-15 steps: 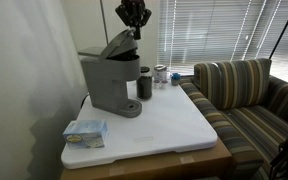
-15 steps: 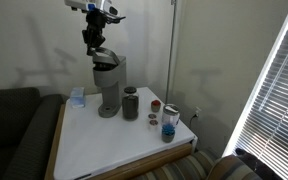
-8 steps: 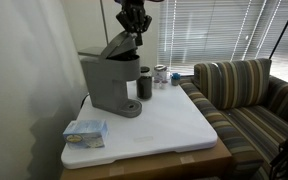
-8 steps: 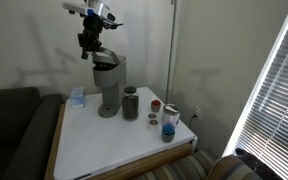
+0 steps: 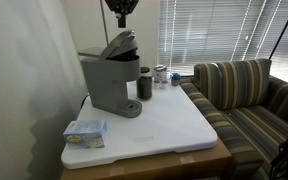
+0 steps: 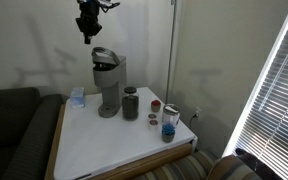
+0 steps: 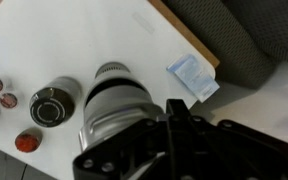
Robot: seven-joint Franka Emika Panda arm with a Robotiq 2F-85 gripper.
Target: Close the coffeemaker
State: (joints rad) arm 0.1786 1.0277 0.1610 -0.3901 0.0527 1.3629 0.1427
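Observation:
The grey coffeemaker (image 5: 108, 82) stands at the back of the white table, and it also shows in an exterior view (image 6: 109, 88). Its rounded lid (image 5: 120, 45) is tilted up and open. In the wrist view I look down on its top (image 7: 109, 100). My gripper (image 5: 121, 8) hangs a little above the lid's height, near the top edge in both exterior views (image 6: 87, 24). It touches nothing. In the wrist view its fingers (image 7: 174, 105) are pressed together, shut and empty.
A dark lidded jar stands beside the machine's base. Small jars (image 5: 161, 74) sit behind it near the window blinds. A blue packet (image 5: 85, 131) lies at the table's near corner. A striped couch (image 5: 249, 95) adjoins the white table (image 5: 174, 125).
My gripper has risen from just above the lid to near the top of the frames. The lid keeps the same open tilt.

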